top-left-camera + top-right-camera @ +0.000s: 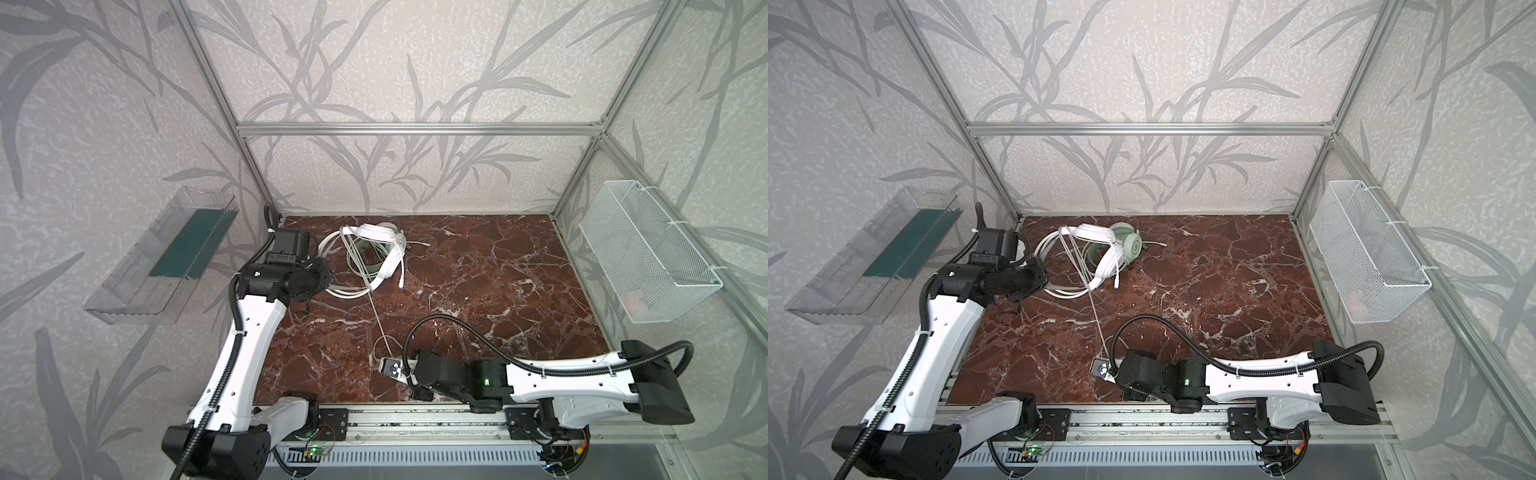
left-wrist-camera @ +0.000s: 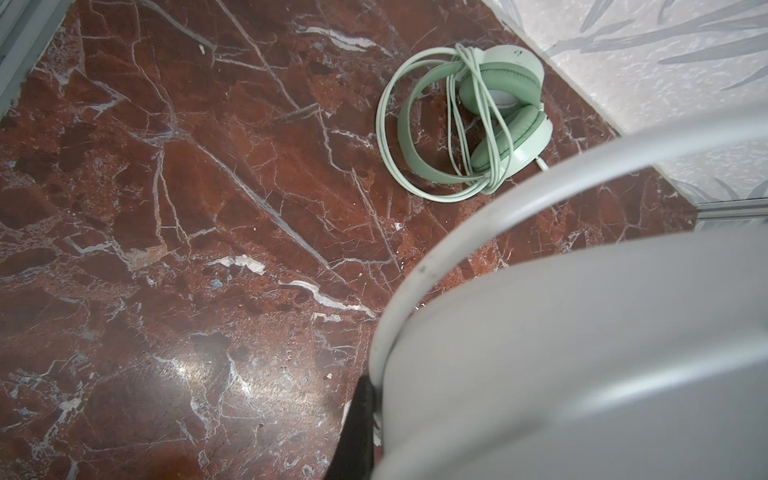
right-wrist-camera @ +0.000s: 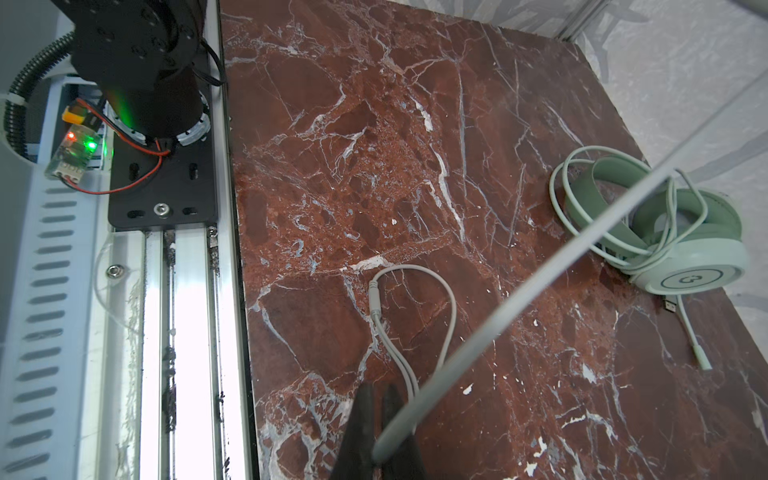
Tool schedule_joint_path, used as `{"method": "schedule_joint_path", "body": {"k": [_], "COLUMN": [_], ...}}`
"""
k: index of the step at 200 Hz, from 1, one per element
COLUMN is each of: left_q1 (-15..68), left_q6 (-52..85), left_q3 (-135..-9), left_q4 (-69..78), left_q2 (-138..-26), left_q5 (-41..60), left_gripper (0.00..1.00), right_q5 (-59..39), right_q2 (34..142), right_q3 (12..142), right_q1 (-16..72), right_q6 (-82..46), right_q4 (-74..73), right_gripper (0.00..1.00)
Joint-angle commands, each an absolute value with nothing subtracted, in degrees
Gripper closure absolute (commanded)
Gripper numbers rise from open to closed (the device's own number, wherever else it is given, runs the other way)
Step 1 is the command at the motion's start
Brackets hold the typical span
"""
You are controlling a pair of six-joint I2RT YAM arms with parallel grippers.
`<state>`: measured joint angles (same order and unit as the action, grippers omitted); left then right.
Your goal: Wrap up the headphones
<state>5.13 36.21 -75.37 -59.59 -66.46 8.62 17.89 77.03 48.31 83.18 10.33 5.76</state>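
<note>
The left fingers (image 1: 327,286) clamp the white headset (image 1: 384,259) at the back of the table (image 1: 519,291), above the mint-green headset (image 2: 519,137), which lies there wrapped in its own cord. The right fingers (image 3: 380,428) pinch the white cable (image 1: 380,324) near the front edge. The clear wall bin (image 1: 133,286) holds a dark green sheet (image 1: 191,245). What lies in the mesh basket (image 1: 648,249) cannot be told.

White arm shells (image 1: 259,322), black joints (image 1: 282,282), ribbed black conduits (image 1: 237,311)
</note>
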Motion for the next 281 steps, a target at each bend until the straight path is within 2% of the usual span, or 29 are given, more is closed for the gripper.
{"method": "schedule_joint_path", "body": {"k": [1,53,123,281], "left_q1": [4.60,4.58,5.13,8.68], "left_q6": [35.61,34.72,34.20,32.44], "left_q3": [-74.85,-69.37,-64.35,-60.95], "left_q4": [-55.60,-54.33,-52.82,-52.30], "left_q2": [-66.15,-67.44,-68.62,-70.57], "left_q5": [8.32,9.48,10.70,10.99], "left_gripper": [1.00,1.00,1.00,1.00], "right_q5": [21.62,25.36,28.56,37.79], "right_q2": [75.30,72.01,73.18,86.30], "right_q3": [50.73,53.95,59.57,73.91], "right_q1": [84.11,84.11,84.11,83.69], "right_q6": [14.63,22.31,31.33,50.71], "right_q4": [8.59,6.36,5.02,-4.92], "right_gripper": [1.00,1.00,1.00,1.00]}}
